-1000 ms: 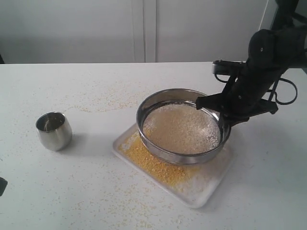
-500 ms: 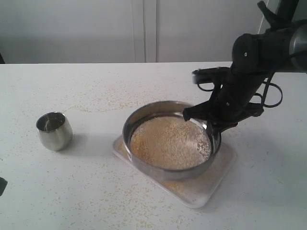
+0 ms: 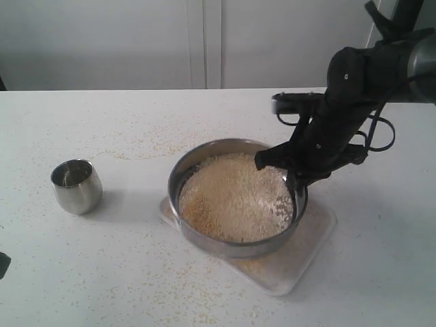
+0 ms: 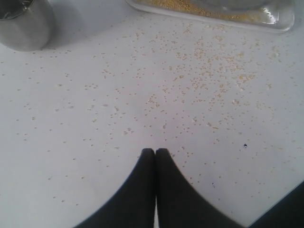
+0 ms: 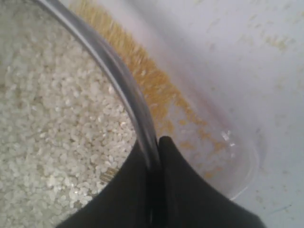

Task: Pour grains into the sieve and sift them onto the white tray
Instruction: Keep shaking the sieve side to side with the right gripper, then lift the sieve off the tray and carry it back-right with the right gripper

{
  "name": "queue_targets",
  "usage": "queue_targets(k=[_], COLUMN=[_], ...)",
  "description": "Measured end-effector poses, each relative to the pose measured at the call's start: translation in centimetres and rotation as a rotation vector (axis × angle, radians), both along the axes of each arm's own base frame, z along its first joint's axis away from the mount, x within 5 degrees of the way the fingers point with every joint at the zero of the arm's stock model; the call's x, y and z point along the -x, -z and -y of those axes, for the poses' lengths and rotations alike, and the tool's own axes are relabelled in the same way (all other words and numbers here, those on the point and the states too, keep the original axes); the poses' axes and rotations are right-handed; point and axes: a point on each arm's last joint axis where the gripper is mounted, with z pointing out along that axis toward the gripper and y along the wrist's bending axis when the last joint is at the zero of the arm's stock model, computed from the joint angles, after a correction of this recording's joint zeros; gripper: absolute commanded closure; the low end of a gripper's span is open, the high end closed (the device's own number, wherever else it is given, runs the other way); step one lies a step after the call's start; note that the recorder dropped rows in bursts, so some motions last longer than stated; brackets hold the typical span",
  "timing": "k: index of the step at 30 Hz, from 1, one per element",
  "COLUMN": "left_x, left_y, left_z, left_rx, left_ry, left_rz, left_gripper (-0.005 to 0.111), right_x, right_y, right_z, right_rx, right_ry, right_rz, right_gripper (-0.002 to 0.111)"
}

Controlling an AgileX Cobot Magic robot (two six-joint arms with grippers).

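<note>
The round steel sieve (image 3: 204,242) hangs over the white tray (image 3: 300,262), its mesh covered with whitish grains (image 3: 231,197). My right gripper (image 3: 294,178) is shut on the sieve's rim at its right side. In the right wrist view the rim (image 5: 111,71) runs between the two black fingers of the right gripper (image 5: 154,147), with rice-like grains (image 5: 52,118) inside and yellow granules (image 5: 147,76) lying on the white tray (image 5: 237,185) below. My left gripper (image 4: 155,152) is shut on nothing, well above the table and its scattered grains.
A small steel cup (image 3: 76,185) stands on the table at the left, also at the edge of the left wrist view as the cup (image 4: 21,23). Loose grains speckle the white tabletop (image 3: 150,143) around the tray. A pale wall runs behind the table.
The right gripper has carried the sieve to the left over the tray, so it now hides most of the yellow granules on the tray's left part.
</note>
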Motion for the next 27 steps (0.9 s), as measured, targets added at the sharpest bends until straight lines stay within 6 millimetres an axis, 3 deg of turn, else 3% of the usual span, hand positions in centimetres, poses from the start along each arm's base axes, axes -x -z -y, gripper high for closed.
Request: queue_targets(k=[3, 12, 22, 27], left_x=[0.0, 0.0, 0.0, 0.0], left_y=[0.0, 0.0, 0.0, 0.0], left_z=[0.0, 0.0, 0.0, 0.0], left_rx=[0.0, 0.0, 0.0, 0.0], left_ry=[0.0, 0.0, 0.0, 0.0], left_rz=[0.0, 0.0, 0.0, 0.0], left_gripper=[0.107, 0.107, 0.107, 0.107], right_x=[0.4, -1.2, -4.5, -6.2], right_y=[0.2, -1.2, -4.6, -4.8], right_z=[-0.7, -0.3, 3.5, 5.0], right_rx=[-0.01, -0.056, -0.086, -0.083], right_ry=[-0.015, 0.045, 0.158, 0.195], right_rz=[-0.021, 0.071, 0.174, 0.167], right_gripper=[0.108, 0.108, 0.108, 0.108])
